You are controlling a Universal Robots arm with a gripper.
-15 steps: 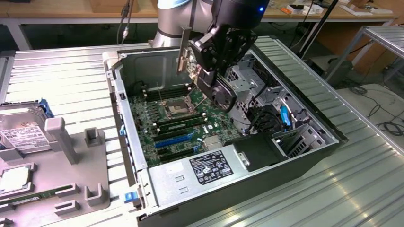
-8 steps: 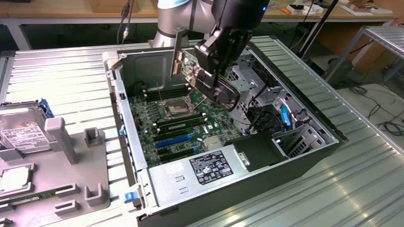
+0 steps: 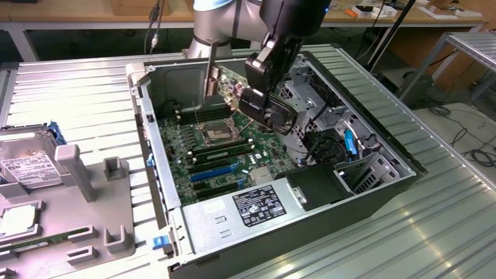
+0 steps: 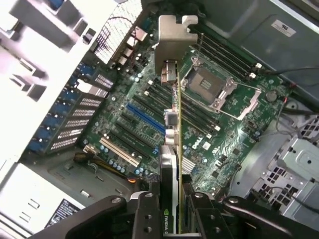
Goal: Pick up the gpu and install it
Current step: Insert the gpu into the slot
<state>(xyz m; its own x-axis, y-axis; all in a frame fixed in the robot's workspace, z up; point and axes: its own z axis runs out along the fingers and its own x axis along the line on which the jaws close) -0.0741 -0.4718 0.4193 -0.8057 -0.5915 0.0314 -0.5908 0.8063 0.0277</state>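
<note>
The gripper (image 3: 263, 103) is pinching the gpu (image 3: 246, 96) on its edge, one finger against each flat face, and in the wrist view the fingers (image 4: 149, 214) clamp the card (image 4: 173, 134) near the end opposite its silvery bracket (image 4: 169, 45). The card hangs above the motherboard (image 3: 203, 152), clear of it, inside the open case (image 3: 147, 116). The bracket end points toward the rear wall of the case, beyond the motherboard's far edge. Seen along the card's length, its lower edge runs beside the CPU socket (image 4: 209, 84) rather than over the blue slot (image 4: 144, 117), which lies off to one side on the motherboard. The main risk, as I judge it, is lowering before the card lines up with a slot. Its contact edge would then strike the socket frame or the small parts around it, which could bend or scrape something. Because the hold is near one end, the bracket end can sag or swing. A tilted card would enter one end first and jam, or twist in the fingers under pressure. The bracket may also catch on the case's rear wall instead of sliding down beside the motherboard's edge. The black cables (image 3: 322, 145) beside the motherboard, toward the drive bays, sit close to the arm's path and could snag. Pressing hard on a card that is not properly seated would flex the motherboard.
</note>
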